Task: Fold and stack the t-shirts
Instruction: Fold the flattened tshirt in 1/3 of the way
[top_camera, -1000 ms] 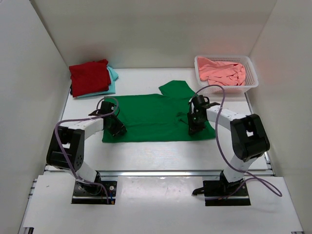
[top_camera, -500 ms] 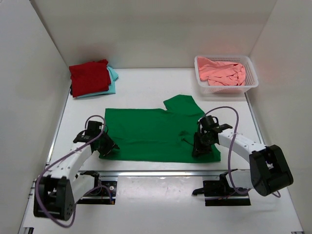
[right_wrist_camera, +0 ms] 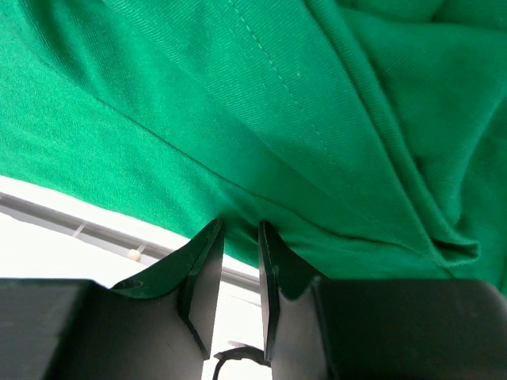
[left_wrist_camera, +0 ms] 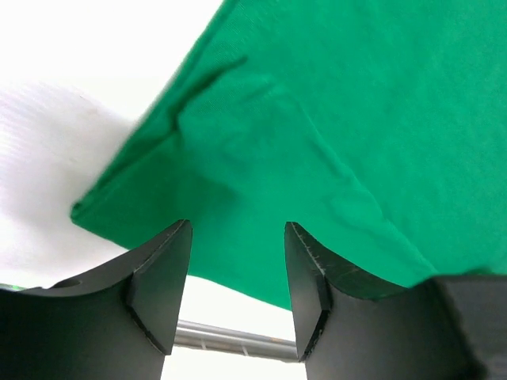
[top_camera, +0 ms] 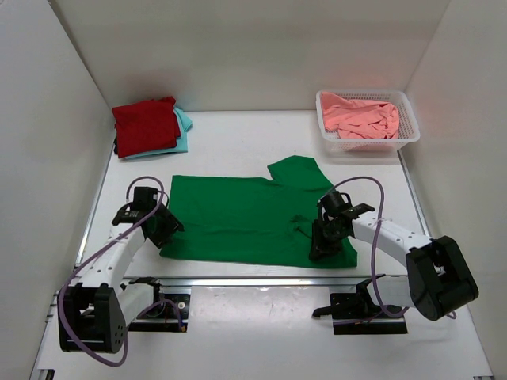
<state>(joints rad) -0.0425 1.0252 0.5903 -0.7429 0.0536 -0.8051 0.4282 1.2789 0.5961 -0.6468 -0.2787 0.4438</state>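
The bright green t-shirt (top_camera: 245, 218) lies spread flat near the table's front edge, with one sleeve (top_camera: 295, 168) pointing to the back. My left gripper (top_camera: 162, 229) is open just over its near-left corner, and the cloth (left_wrist_camera: 333, 119) lies beyond the jaws with nothing between them. My right gripper (top_camera: 318, 245) is shut on the shirt's near-right hem (right_wrist_camera: 238, 158), where the cloth puckers at the fingertips. The dark red t-shirt (top_camera: 145, 125) lies folded on the pale turquoise one (top_camera: 184, 127) at the back left. The salmon pink t-shirt (top_camera: 360, 115) lies crumpled in the basket.
The white mesh basket (top_camera: 408, 134) stands at the back right by the right wall. White walls close in the left, back and right sides. A metal rail (top_camera: 261, 279) runs along the table's front edge just before the green shirt.
Both arms dragged the green shirt from mid-table toward the front edge. Since then the left gripper has let go of the corner and drawn slightly back and left; the right still grips.
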